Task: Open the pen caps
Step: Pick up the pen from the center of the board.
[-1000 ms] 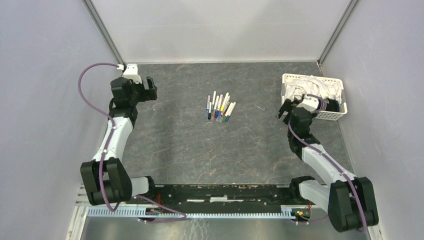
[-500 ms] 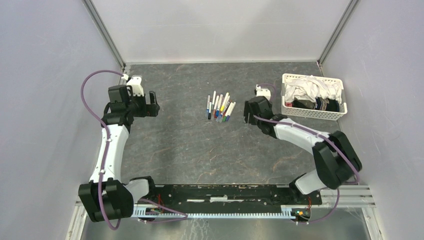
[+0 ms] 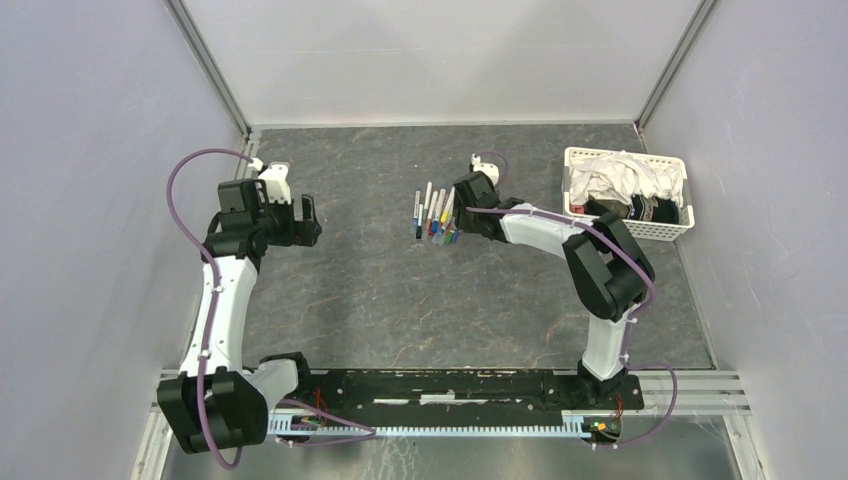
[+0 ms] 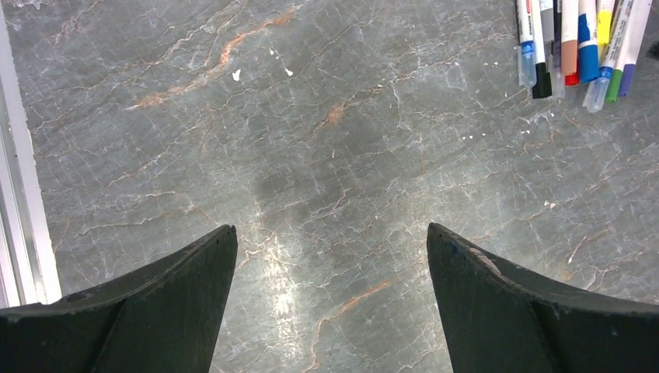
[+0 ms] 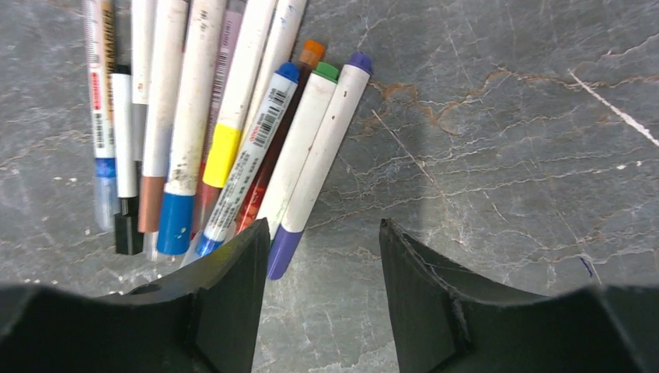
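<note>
Several white-barrelled pens lie bunched side by side at the table's middle, their pen caps on and pointing toward the arms. My right gripper hovers over the bunch's right edge. In the right wrist view it is open, about half spread, gripping nothing. The purple pen cap pokes just inside its left finger. Blue and black caps lie further left. My left gripper stands wide open left of the pens, over bare table. The pens show at that view's top right.
A white basket stuffed with cloths stands at the back right. Grey walls close in the table on three sides. A metal rail runs along the left edge in the left wrist view.
My right arm has swung left from the basket to the pens, and its jaws have narrowed. My left gripper has drifted nearer.
</note>
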Robot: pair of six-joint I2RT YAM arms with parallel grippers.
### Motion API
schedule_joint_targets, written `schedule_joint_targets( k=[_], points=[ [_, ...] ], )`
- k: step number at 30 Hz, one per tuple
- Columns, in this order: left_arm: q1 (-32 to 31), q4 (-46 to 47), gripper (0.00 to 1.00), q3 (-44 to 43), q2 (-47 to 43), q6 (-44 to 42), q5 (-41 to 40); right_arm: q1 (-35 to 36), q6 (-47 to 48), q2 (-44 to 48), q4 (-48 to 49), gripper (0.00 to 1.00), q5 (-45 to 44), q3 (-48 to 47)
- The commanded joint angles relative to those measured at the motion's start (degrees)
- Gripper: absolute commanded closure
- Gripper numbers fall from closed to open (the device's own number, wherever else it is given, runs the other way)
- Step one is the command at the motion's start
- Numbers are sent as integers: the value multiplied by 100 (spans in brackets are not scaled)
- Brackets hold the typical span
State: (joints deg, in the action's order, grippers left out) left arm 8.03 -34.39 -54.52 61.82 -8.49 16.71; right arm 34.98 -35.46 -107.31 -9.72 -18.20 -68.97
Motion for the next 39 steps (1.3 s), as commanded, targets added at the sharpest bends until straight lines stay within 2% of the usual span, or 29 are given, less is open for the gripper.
schedule_joint_targets(
  k=[1,16,21,32,39],
  points=[
    [23,-15,4,47,-141,-290,101,8,-273,-352,-366,42,-215,-464],
    [18,-116,4,63,-362,-350,337,1,-183,-908,-680,48,-510,-1201],
    [18,-163,3,69,-403,-399,322,-27,-155,-1055,-882,54,-675,-1301],
    [23,-212,4,80,-423,-447,374,-165,316,-646,-521,52,-110,-1126],
    [20,-243,3,56,-427,-458,440,-511,327,-272,-350,53,125,-783]
  ],
)
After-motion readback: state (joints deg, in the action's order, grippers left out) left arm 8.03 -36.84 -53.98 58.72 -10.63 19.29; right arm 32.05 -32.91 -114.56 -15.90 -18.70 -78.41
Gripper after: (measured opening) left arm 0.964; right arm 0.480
